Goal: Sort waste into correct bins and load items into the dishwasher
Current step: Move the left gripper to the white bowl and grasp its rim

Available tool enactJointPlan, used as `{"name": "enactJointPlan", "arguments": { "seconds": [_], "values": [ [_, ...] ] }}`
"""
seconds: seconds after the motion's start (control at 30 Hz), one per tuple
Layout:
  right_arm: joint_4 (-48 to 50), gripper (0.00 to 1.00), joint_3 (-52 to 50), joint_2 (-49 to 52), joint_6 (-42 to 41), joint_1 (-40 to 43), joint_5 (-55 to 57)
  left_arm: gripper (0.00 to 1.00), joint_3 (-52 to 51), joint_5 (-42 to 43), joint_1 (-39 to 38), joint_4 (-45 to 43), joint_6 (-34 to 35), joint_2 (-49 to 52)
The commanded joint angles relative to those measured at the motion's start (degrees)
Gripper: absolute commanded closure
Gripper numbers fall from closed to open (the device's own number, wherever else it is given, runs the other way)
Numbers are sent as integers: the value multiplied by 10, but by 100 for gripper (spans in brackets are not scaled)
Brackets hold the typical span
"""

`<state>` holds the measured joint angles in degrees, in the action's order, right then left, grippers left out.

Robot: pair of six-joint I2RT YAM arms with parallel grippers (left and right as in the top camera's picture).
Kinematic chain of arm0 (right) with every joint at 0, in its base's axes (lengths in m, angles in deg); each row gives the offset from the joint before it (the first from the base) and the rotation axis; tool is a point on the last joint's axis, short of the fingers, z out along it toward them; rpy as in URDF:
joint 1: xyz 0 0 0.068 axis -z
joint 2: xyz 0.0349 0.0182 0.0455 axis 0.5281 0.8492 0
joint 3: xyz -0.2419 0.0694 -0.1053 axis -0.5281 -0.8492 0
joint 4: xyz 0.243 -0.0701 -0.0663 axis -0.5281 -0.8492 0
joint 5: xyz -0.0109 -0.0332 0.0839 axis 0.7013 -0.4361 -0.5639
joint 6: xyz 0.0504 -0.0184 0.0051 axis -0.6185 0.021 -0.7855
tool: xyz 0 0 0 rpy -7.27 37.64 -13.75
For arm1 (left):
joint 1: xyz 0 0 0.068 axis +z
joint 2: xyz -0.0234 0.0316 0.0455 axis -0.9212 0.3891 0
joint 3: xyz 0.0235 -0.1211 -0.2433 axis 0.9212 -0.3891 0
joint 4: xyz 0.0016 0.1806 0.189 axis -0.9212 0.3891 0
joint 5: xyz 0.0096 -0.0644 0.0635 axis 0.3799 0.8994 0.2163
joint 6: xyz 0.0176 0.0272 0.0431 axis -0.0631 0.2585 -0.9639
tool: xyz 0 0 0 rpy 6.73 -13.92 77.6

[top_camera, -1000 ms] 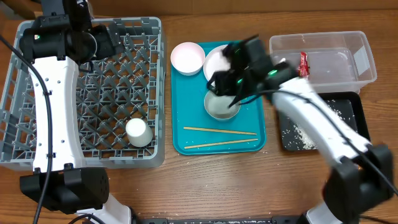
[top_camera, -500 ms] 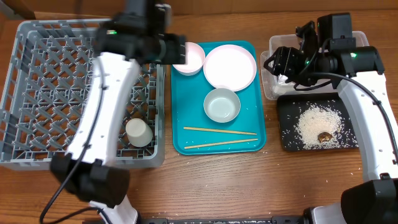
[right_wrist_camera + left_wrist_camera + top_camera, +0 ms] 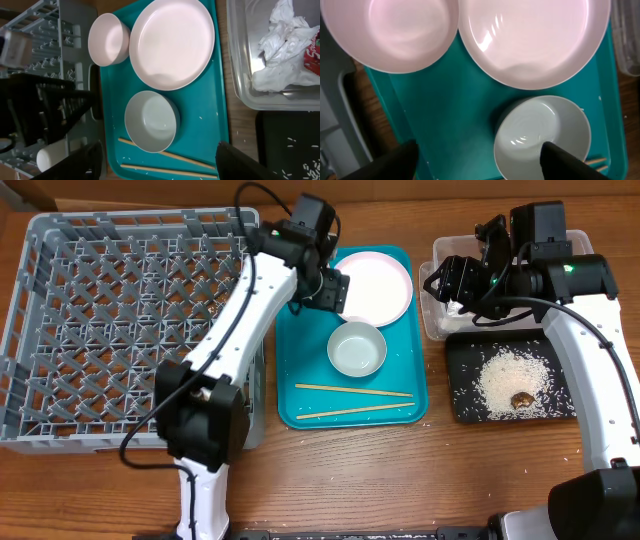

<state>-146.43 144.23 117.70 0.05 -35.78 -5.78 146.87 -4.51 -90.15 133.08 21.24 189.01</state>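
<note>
Well, napkin [image 3: 282,37] in clear tub [image 3: 239,60], rice [image 3: 510,375] on black tray [image 3: 462,395]

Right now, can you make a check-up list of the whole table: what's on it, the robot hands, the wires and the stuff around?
surface: wooden table, carrying a rack, trays and a tub.
job's things: plate, pink bowl and grey-green bowl on the teal tray; cup in the dish rack; napkin and red wrapper in the clear tub; rice and brown scrap on the black tray.
clutter: two chopsticks on the teal tray.
hands: left hand open, empty, above the teal tray; right hand open, empty, near the clear tub.
cables: black cable along the left arm.
surroundings: nothing seen.
</note>
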Motion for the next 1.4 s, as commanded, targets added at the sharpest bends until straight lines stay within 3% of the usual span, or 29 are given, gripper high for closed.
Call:
{"name": "enactJointPlan", "arguments": {
  "seconds": [0.0, 0.1, 0.23, 0.4, 0.47, 0.6, 0.87, 1.07, 1.13, 1.37],
  "values": [
    [1, 26, 6, -3, 4, -2, -3, 24, 0, -6, -13, 3, -22, 38],
    [1, 26, 5, -3, 4, -2, -3, 26, 0, -5, -19, 7, -22, 69],
    [1, 26, 5, -3, 4, -2, -3, 38, 0, 34, -26, 17, -61, 100],
    [1, 26, 5, -3, 4, -2, 1, 41, 0, 46, -30, 19, -97, 119],
    [1, 26, 5, -3, 4, -2, 1, 46, 0, 37, -30, 18, -97, 121],
    [1, 26, 5, -3, 4, -2, 1, 65, 0, 38, -30, 15, -97, 121],
    [-7, 26, 5, -3, 4, -2, 2, 80, 0, 38, -33, 14, -97, 121],
    [-17, 26, 5, -3, 4, -1, 2, 84, 0, 40, -33, 15, -97, 121],
    [-18, 26, 5, -3, 4, -2, 2, 96, 0, 40, -33, 15, -97, 121],
    [-18, 26, 5, -3, 4, -2, 1, 96, 14, 40, -30, 37, -96, 117]
  ]
}}
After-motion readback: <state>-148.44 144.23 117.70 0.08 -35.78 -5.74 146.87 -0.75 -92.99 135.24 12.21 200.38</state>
